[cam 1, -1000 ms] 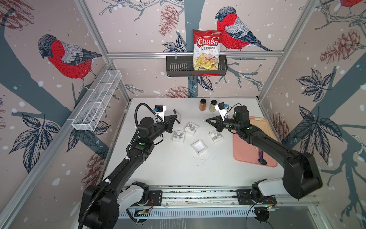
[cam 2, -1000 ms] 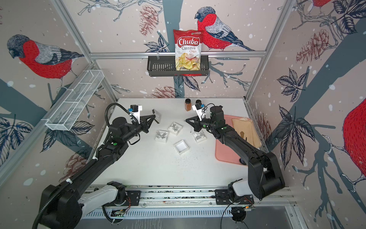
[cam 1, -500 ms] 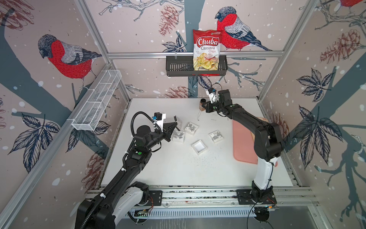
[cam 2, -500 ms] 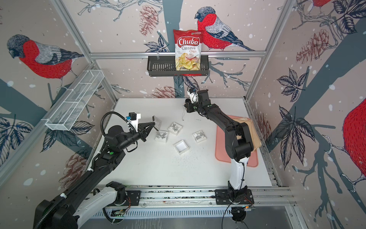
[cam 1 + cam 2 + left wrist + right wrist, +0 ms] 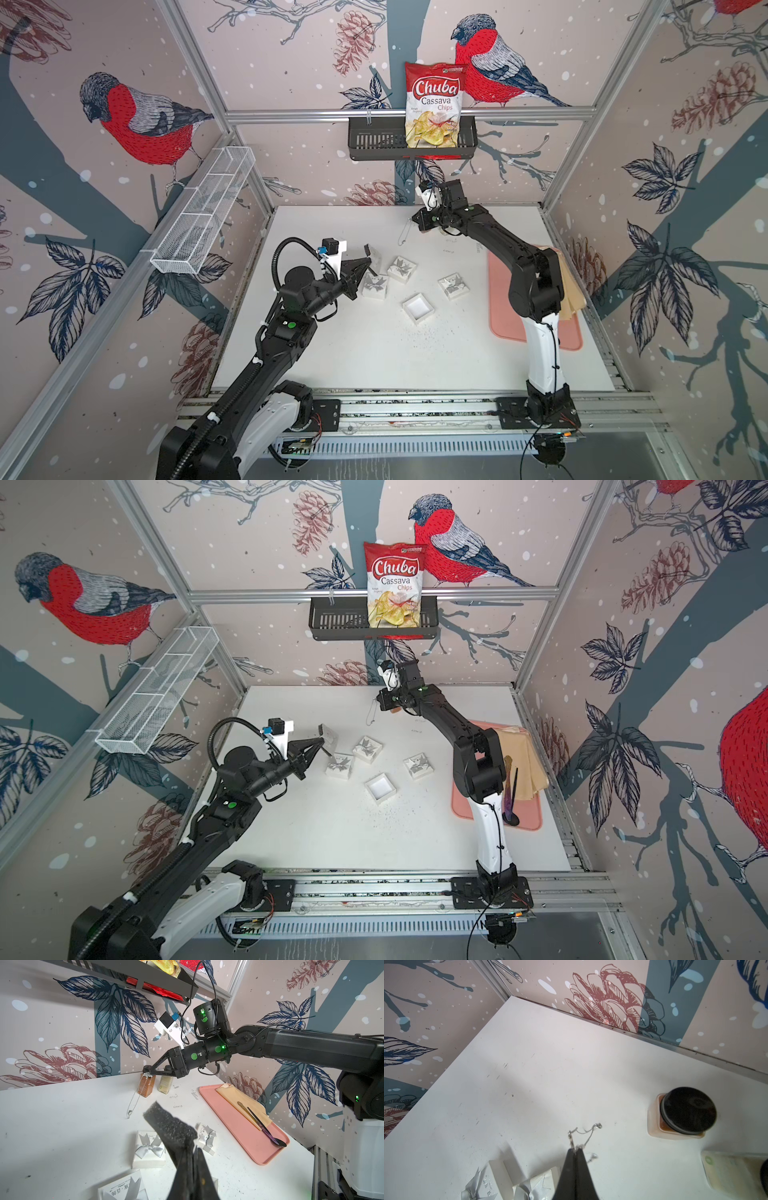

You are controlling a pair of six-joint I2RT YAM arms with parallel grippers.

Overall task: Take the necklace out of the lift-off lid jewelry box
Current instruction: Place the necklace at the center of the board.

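Note:
The thin silver necklace (image 5: 403, 235) hangs from my right gripper (image 5: 414, 220), which is shut on it high over the back of the table; its chain (image 5: 583, 1136) dangles free, and the low end meets the tabletop in the left wrist view (image 5: 129, 1112). The open white jewelry box (image 5: 418, 308) sits mid-table with a bare white inside. My left gripper (image 5: 368, 262) is shut on a black foam pad (image 5: 166, 1124) to the left of the boxes. Two closed white boxes and a loose lid with silver bows (image 5: 375, 286) (image 5: 402, 269) (image 5: 453, 286) lie around the open one.
A pink tray (image 5: 503, 299) with a folded cloth and a spoon lies on the right. Two spice jars (image 5: 145, 1086) (image 5: 165, 1083) stand at the back, right beside the right gripper. A black basket (image 5: 374, 143) with a chips bag hangs on the back wall.
The right arm swung from over the boxes up to the back of the table, carrying the necklace. The left arm drew back a little toward the front of the table with the foam pad.

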